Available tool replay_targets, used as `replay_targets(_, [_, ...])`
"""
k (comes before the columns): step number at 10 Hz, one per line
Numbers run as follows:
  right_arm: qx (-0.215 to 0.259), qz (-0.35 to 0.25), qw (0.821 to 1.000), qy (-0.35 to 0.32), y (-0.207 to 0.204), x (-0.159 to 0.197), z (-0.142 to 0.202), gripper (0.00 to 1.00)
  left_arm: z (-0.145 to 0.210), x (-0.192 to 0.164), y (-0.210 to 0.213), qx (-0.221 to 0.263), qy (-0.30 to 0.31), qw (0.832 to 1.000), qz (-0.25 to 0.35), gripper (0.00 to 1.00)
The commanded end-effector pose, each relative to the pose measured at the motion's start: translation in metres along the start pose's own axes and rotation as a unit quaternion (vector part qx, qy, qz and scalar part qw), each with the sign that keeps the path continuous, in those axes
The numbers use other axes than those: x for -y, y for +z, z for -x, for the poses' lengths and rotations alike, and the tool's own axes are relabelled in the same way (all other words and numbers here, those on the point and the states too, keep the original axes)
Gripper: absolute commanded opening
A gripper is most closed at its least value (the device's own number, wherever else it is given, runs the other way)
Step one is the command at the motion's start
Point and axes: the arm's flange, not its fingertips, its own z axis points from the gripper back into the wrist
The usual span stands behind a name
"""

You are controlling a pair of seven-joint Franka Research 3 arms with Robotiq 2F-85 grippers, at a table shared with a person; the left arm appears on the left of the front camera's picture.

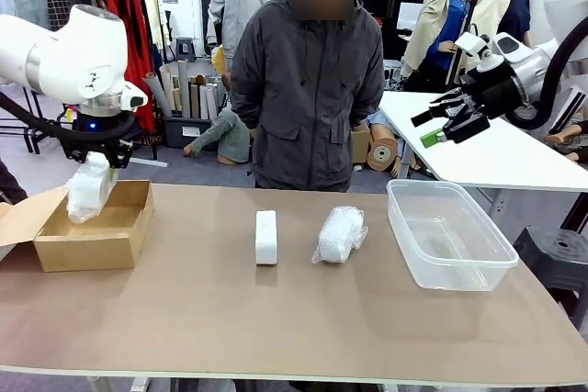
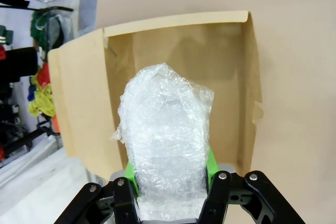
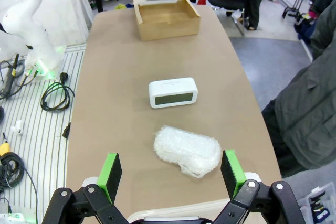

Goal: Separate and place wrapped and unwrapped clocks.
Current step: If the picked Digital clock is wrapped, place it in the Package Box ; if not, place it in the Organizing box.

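Left gripper: my left gripper (image 1: 103,158) is clenched on the held wrapped clock (image 1: 90,188). In my left wrist view the green pads (image 2: 130,176) press on both sides of the crinkly bundle (image 2: 167,129).

Where the held one is: it is up in the air, over the left part of the cardboard box (image 1: 92,245). It is clear of the box floor.

Below it: the box is open at the top and its bare brown inside (image 2: 226,66) lies beyond the bundle. The bundle hides the nearer part of the floor from my wrist camera. One flap (image 2: 79,114) is folded outward beside it.

Right gripper: my right gripper (image 1: 439,126) is raised high at the right, jaws spread wide, gripping nothing.

Bare clock: the bare clock (image 1: 265,237) lies near the middle of the table (image 1: 230,319), well apart from the box. Its display face (image 3: 172,92) is turned toward my right wrist camera.

Second wrapped clock: the second wrapped clock (image 1: 340,232) lies on the table just right of the bare one, not touching it. It sits between the bare clock and the clear tub (image 1: 401,218), and my right wrist view shows it close ahead (image 3: 187,150).

Tub: it stands at the right of the table, below my right gripper.

Far side: a person (image 1: 308,89) in a dark jacket stands close against the table's far edge, behind the two lying clocks.
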Motion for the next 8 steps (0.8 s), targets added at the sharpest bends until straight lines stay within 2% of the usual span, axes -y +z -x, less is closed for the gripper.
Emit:
replay_targets(1, [0.0,0.0,1.0,0.001,0.0,-0.002,-0.001,1.0,0.006,-0.015,-0.018,0.0,0.001,1.0,0.015,0.0])
replay_targets(8, [0.0,0.0,1.0,0.001,0.0,-0.002,-0.001,1.0,-0.002,-0.035,-0.058,0.024,0.023,0.999,0.019,0.0])
